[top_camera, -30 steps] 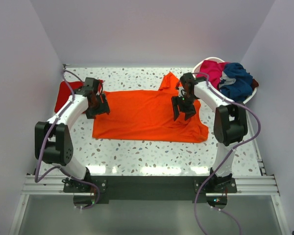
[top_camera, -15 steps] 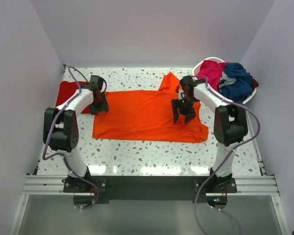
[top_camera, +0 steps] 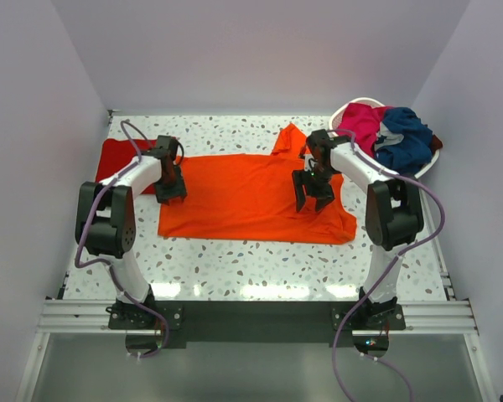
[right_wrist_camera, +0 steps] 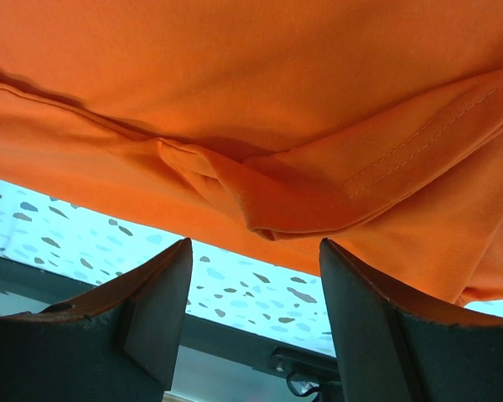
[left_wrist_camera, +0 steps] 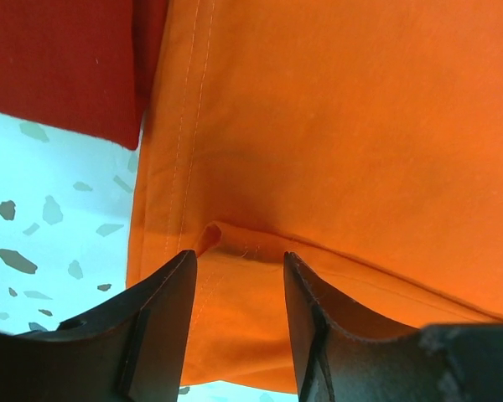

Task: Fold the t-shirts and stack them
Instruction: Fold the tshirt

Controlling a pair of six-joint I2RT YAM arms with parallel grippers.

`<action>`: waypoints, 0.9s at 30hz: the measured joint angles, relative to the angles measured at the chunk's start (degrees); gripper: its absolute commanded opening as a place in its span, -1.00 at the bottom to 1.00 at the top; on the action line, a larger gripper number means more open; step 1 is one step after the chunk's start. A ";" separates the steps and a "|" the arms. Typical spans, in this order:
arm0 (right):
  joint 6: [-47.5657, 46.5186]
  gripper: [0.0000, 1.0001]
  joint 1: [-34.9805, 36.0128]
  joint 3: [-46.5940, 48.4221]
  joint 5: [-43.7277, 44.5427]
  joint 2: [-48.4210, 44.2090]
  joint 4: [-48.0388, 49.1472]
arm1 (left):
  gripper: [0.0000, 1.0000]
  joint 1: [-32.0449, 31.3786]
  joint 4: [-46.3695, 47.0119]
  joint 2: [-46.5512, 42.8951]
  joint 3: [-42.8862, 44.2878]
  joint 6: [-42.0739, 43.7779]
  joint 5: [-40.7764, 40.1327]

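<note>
— How many shirts do you count from here?

— At least five. One orange t-shirt (top_camera: 251, 197) lies spread out flat across the middle of the speckled tabletop (top_camera: 235, 260), with one sleeve poking toward the far wall. One red t-shirt (top_camera: 117, 157) lies flat at the far left and meets the orange one's left edge. Which lies on top there, I can't tell. The others are bundled in the single white basket (top_camera: 342, 111) in the far right corner: one magenta t-shirt (top_camera: 365, 121) on its left side and one navy t-shirt (top_camera: 407, 141) on its right, drooping over the rim, with a dark red-brown one showing at the right edge.

— And the arms?

— Two, both reaching over the orange shirt. The left fingers (top_camera: 169, 193) are down at its left hem, close to the red one. The right fingers (top_camera: 306, 199) are over its right part, below the sleeve.

— Is either one holding anything?

— No. In the left wrist view, the left fingers (left_wrist_camera: 151, 327) stand parted, and a small pucker in the hem shows in the gap between them. Nothing is pinched. The right fingers (right_wrist_camera: 151, 318) are spread wider, just above a raised fold of orange cloth with a stitched seam running off to the right. They're empty too.

— So one shirt is laid out, one is off to the side, and at least three are in the basket.

— That's it.
</note>
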 measured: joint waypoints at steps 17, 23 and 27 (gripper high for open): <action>0.00 0.32 1.40 0.00 -0.42 -0.37 0.07 | -0.87 0.00 1.25 0.13 -1.29 -0.39 0.15; 0.00 0.13 1.51 -1.27 -0.33 -0.37 1.36 | -1.00 0.00 1.22 0.13 -1.29 -0.35 -0.02; 0.33 -0.08 1.51 -2.62 0.24 -0.37 2.56 | -1.00 0.00 1.20 0.13 -1.29 -0.35 -0.20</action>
